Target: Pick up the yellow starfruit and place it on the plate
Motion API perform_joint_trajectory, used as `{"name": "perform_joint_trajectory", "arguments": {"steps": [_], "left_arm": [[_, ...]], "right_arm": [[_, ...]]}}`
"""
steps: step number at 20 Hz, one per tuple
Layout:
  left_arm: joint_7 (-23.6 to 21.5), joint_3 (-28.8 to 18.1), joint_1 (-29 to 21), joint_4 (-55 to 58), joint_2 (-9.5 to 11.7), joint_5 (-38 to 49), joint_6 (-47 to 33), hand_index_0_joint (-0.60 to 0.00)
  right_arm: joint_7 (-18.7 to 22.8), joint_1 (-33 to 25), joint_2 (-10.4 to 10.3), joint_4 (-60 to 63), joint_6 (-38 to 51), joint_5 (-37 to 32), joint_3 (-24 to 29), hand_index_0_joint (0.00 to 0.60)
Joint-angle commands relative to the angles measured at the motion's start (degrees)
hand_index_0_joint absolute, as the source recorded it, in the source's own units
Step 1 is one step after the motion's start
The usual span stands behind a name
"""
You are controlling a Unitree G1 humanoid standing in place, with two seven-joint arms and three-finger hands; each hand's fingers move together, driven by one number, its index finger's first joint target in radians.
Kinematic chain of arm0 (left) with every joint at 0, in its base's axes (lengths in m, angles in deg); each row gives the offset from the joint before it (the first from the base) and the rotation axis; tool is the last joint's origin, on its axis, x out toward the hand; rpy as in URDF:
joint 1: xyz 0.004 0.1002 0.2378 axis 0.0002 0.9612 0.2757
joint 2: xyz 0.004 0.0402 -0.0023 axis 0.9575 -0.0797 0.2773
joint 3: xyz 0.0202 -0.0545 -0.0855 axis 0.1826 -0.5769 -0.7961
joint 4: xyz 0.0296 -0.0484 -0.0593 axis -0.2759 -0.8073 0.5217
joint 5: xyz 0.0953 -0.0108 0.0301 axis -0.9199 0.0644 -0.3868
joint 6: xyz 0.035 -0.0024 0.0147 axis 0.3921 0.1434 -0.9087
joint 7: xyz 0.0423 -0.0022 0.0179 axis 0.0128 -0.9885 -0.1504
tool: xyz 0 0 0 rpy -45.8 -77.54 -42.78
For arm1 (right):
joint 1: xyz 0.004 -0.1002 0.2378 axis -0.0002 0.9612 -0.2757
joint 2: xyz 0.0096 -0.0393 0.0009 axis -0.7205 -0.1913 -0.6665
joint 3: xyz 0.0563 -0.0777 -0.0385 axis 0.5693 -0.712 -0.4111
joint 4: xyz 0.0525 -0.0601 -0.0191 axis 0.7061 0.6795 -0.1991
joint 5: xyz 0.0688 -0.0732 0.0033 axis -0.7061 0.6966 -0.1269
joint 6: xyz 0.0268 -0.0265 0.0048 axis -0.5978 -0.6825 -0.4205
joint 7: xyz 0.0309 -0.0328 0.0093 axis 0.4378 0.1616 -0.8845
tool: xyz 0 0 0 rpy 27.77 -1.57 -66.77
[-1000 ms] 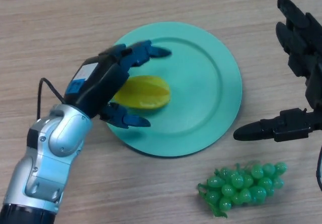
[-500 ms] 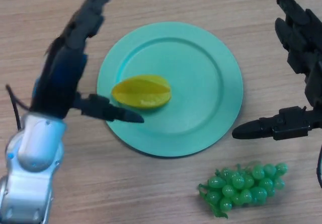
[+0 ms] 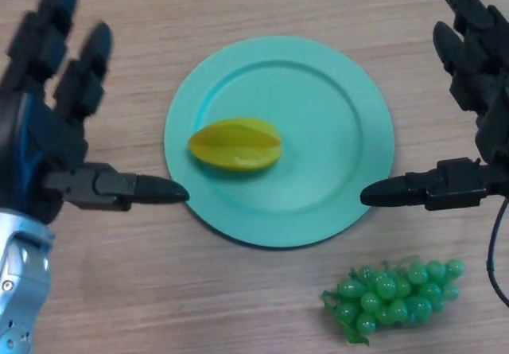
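The yellow starfruit (image 3: 235, 144) lies on its side on the left half of the green plate (image 3: 334, 123), free of both hands. My left hand (image 3: 40, 143) is open at the left, fingers straight and pointing away, its thumb tip just short of the plate's left rim. My right hand (image 3: 477, 123) is open at the right edge, fingers up, thumb pointing at the plate's right rim.
A bunch of green grapes (image 3: 394, 297) lies on the wooden table (image 3: 159, 290) below the plate's right side, near the front edge and under the right thumb.
The left hand let go of the starfruit, opened, and pulled back left off the plate. The starfruit stays on the plate. The right hand barely moved.
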Motion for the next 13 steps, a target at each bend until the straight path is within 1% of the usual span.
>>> {"name": "perform_joint_trajectory", "arguments": {"steps": [1, 4, 6, 8, 10, 13], "left_arm": [[2.1, -4.9, 0.1, 3.6, 2.3, 2.5, -5.7, 0.0], [2.7, -4.0, 1.3, 2.2, 1.7, -3.8, -7.3, 0.0], [3.2, -4.4, 1.2, 2.0, 1.8, -6.3, -6.9, 0.0], [3.0, -5.4, 0.3, 1.9, 2.2, -6.2, -6.0, 0.0], [2.1, -5.4, -0.1, 2.1, 2.5, -6.6, -5.7, 0.0], [2.0, -4.9, -0.3, 3.0, 2.7, -9.0, -4.8, 0.0]], "right_arm": [[2.3, -2.2, 0.4, -2.7, 8.8, -4.2, 0.7, 0.0], [3.6, -3.0, 0.2, -2.7, 9.1, -6.9, 0.6, 0.0], [4.1, -2.9, 0.2, -2.8, 10.0, -7.7, 0.6, 0.0], [4.4, -3.3, 0.4, -2.7, 10.7, -7.8, 1.0, 0.0], [4.7, -3.4, 0.6, -2.6, 11.5, -8.3, 1.5, 0.0], [3.3, -2.2, 1.6, -2.9, 11.3, -8.3, 2.8, 0.0]]}}
